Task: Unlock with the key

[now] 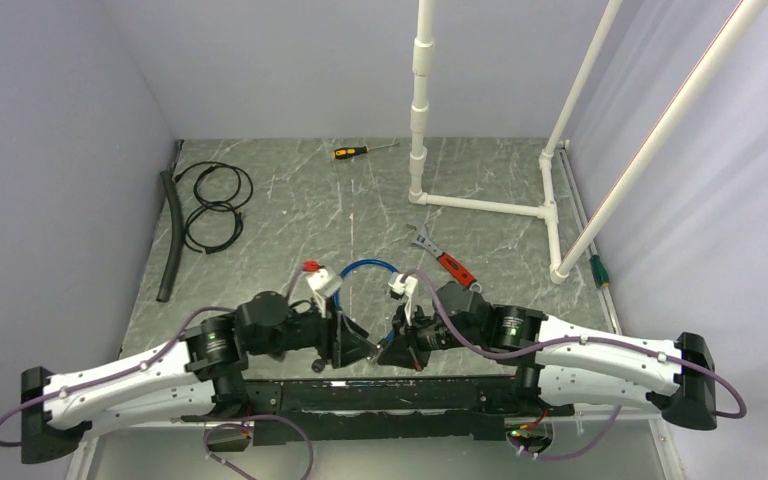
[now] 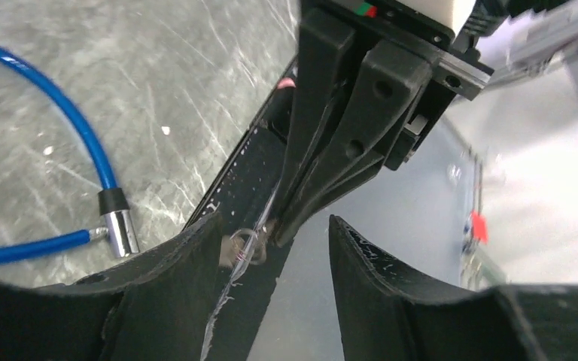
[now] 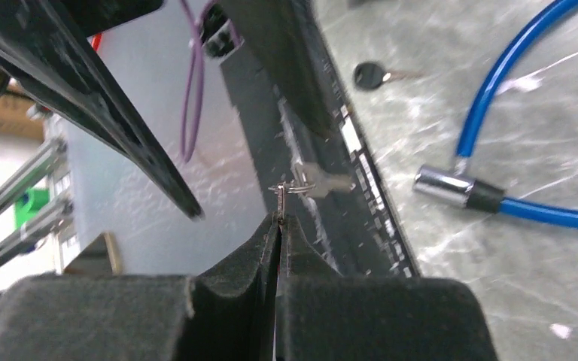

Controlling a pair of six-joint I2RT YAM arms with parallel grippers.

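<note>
Tabletop (image 1: 290, 200) of grey marbled sheet fills the middle of the overhead view, and the two arms meet low in its centre, above the black base rail (image 1: 390, 395). The left arm (image 1: 130, 375) reaches in from lower left, the right arm (image 1: 600, 355) from lower right. The blue cable lock (image 1: 365, 268) lies looped just above their wrists. In the right wrist view its chrome barrel (image 3: 442, 185) rests right of centre, apart from both grippers.

The right gripper (image 3: 278, 226) is clenched on a thin key ring (image 3: 282, 192), from which a small silver key (image 3: 323, 180) hangs loosely over the rail. The left gripper (image 2: 275, 244) is released, its fingers (image 2: 376, 278) spread either side of the right gripper's tips. The ring sits just beside its left-of-frame finger, and whether the two touch cannot be told. A second, black-headed key (image 3: 369, 75) lies on the grey sheet at top centre of the right wrist view.

This looks like a handover early in the task, with the lock untouched. Done well, the left gripper would pinch the flat head of the silver key rather than the ring, so the blade sits rigid and points outward. The right gripper should let go only once that pinch is firm, since a swinging key slips easily. Which end of the barrel carries the keyway cannot be told.
</note>
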